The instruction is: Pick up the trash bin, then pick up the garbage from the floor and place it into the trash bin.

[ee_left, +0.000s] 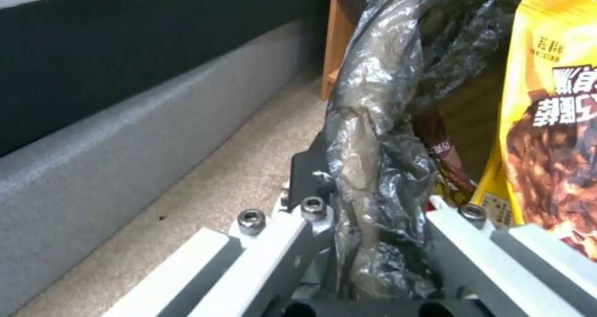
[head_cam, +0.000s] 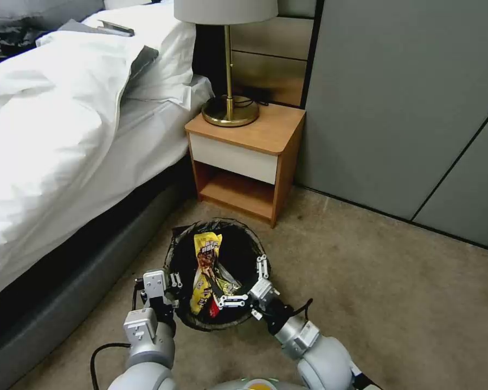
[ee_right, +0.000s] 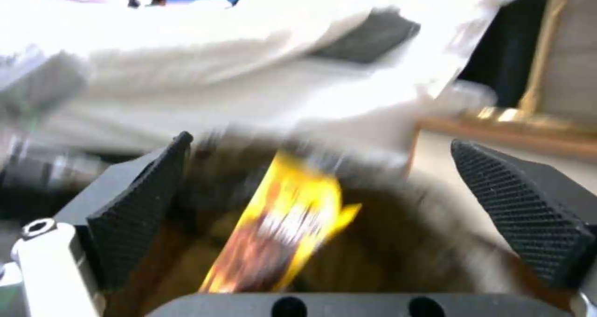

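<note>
We see the trash bin (head_cam: 217, 273) held up off the carpet (head_cam: 374, 281) in the head view, at about 6 o'clock from the wooden nightstand (head_cam: 246, 157) and just beside the bed (head_cam: 65, 162), which lies toward 9 o'clock; its black bag (ee_left: 373, 135) is folded over the rim; inside it stands a yellow snack wrapper (head_cam: 205, 268), tilted, with a small red piece near its lower end; the left gripper (head_cam: 171, 287) is at the bin's rim at 8 o'clock, and in the left wrist view its fingers (ee_left: 292, 242) are closed narrow on the rim and the bag between them; the right gripper (head_cam: 249, 281) is above the rim at 4 o'clock, its fingers (ee_right: 522, 223) spread wide and holding nothing, with the wrapper below them in the bin; a brass lamp (head_cam: 230, 103) stands on the nightstand.
</note>
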Available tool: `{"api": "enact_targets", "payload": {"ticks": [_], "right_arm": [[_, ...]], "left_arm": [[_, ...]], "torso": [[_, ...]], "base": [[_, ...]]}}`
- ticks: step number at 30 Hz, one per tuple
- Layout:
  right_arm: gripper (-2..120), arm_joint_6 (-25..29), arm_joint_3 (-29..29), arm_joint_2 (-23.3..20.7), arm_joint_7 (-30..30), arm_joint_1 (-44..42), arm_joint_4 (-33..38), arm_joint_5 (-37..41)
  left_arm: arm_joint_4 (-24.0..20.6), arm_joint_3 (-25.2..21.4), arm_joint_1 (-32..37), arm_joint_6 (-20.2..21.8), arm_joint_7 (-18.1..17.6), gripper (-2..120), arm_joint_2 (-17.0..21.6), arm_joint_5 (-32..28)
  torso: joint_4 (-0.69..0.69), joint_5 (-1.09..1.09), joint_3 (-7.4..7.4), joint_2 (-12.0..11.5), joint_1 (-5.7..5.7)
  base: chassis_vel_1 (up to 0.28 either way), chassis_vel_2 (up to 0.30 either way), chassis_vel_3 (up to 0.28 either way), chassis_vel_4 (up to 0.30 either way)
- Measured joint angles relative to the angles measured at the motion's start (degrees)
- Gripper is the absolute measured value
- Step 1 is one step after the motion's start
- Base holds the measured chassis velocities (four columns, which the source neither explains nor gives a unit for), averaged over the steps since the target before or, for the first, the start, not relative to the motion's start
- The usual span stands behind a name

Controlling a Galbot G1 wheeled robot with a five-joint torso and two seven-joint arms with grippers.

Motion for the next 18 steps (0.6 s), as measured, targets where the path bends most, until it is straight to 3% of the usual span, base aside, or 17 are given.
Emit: {"api": "enact_targets", "payload": {"ticks": [7, 10, 18], "right_arm": [[100, -1.2, 4.7, 1.2, 7.1, -1.8, 12.3, -0.5], [100, -2.9, 8.5, 2.6, 14.7, -4.1, 16.2, -3.6], [100, -0.7, 14.1, 4.0, 22.4, -8.5, 14.4, -4.3]], "left_arm": [[0.8, -0.4, -0.2, -0.4, 0.8, 0, 0.2, -0.2], [0.9, -0.7, -0.3, -0.7, 0.9, 0, 0.3, -0.6], [0.8, -0.9, -0.6, -0.8, 1.0, 0, 0.4, -1.1]], "torso": [[0.00, -0.01, 0.00, 0.0, 0.00], [0.00, 0.00, 0.00, 0.0, 0.00], [0.00, 0.00, 0.00, 0.0, 0.00]], "base": [[0.000, 0.000, 0.000, 0.000], [0.000, 0.000, 0.000, 0.000], [0.000, 0.000, 0.000, 0.000]]}}
